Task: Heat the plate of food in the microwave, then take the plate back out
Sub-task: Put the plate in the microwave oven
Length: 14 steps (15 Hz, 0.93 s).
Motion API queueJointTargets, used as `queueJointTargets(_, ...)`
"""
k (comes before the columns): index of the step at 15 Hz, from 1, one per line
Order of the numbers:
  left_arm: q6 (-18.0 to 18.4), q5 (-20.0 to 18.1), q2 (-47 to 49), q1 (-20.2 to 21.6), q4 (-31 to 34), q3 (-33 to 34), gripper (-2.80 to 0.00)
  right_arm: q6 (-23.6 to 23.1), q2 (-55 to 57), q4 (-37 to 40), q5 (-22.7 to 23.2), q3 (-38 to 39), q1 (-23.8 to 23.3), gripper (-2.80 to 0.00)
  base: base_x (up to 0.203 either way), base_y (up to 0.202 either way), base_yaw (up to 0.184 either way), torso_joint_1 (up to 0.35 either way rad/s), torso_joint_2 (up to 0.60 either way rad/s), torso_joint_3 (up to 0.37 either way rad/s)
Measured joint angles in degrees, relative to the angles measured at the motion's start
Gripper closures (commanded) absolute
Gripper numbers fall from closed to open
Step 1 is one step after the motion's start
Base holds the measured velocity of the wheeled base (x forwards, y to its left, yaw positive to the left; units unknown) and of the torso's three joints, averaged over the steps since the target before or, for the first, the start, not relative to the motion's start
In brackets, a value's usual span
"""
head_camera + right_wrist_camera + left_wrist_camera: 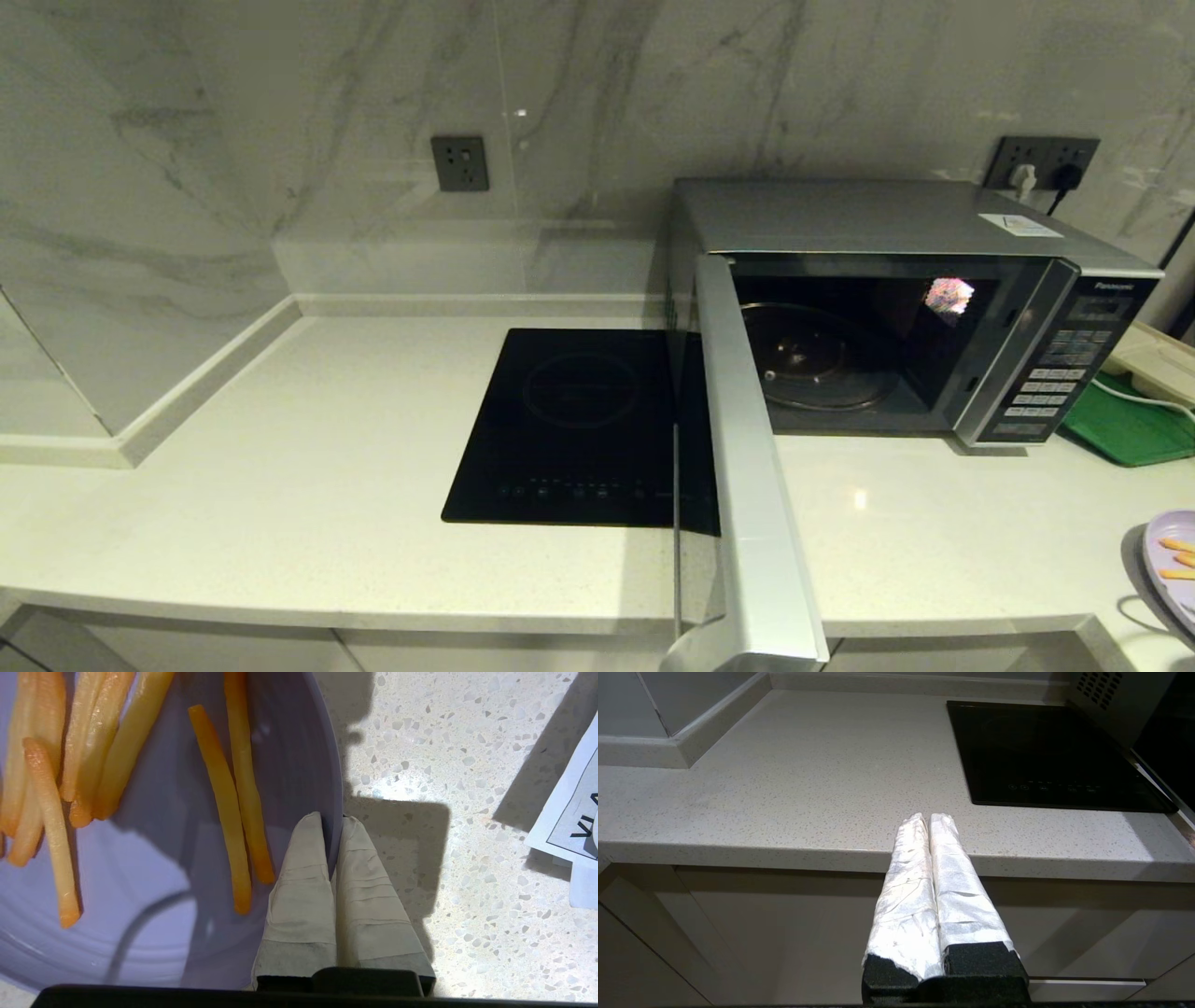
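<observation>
From my head cam the microwave (896,308) has its door swung wide open, and the plate of food (1173,569) sits on the desk (280,467) at the far right edge, near the front. Left wrist cam: my left hand (928,820) is parked off the desk's front edge, fingers pressed together on nothing. Right wrist cam: my right hand (332,823) is pinched shut on the plate's rim, one finger inside, one outside; it looks light, stiff and slick, so I'd keep it level or the loose fries (233,807) slide.

Both grippers look alike — left gripper (928,820) and right gripper (332,823) have tapered, white-taped fingers on black bases.
</observation>
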Motion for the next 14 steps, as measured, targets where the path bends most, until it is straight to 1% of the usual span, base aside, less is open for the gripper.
queueJointTargets(3,-0.05,0.01,0.00,0.02,0.00,0.00,0.00,-0.17,-0.01,-0.05,0.41,0.15,0.00,0.00,0.000,0.000,0.000,0.000,0.00,0.000)
queueJointTargets(4,-0.05,0.01,0.00,0.02,0.01,0.00,0.00,-0.27,-0.09,0.00,1.36,0.20,0.00,0.00,0.000,0.000,0.000,0.000,0.00,0.000)
queueJointTargets(6,0.00,0.01,0.00,0.02,0.02,0.00,0.00,-1.17,-0.82,0.25,5.18,0.22,0.07,0.00,0.000,0.000,0.000,0.000,0.00,0.000)
queueJointTargets(8,-0.02,0.03,0.00,0.02,0.00,0.00,0.00,-3.73,-2.35,0.54,9.86,0.28,0.07,0.00,0.000,0.000,0.000,0.000,0.00,0.000)
queueJointTargets(10,-0.02,0.04,0.00,0.02,0.00,0.00,0.00,-7.66,-4.09,0.53,12.78,0.34,0.21,0.00,0.000,0.000,0.000,0.000,0.00,0.000)
queueJointTargets(12,-0.01,0.02,0.00,0.02,0.02,0.00,0.00,-10.05,-5.92,0.43,13.34,0.39,1.09,0.00,0.000,0.000,0.000,0.000,0.00,0.000)
queueJointTargets(14,0.00,0.04,0.00,0.05,0.02,0.00,0.00,-10.46,-7.34,0.42,13.39,0.41,2.14,0.00,0.000,0.000,0.000,0.000,0.00,0.000)
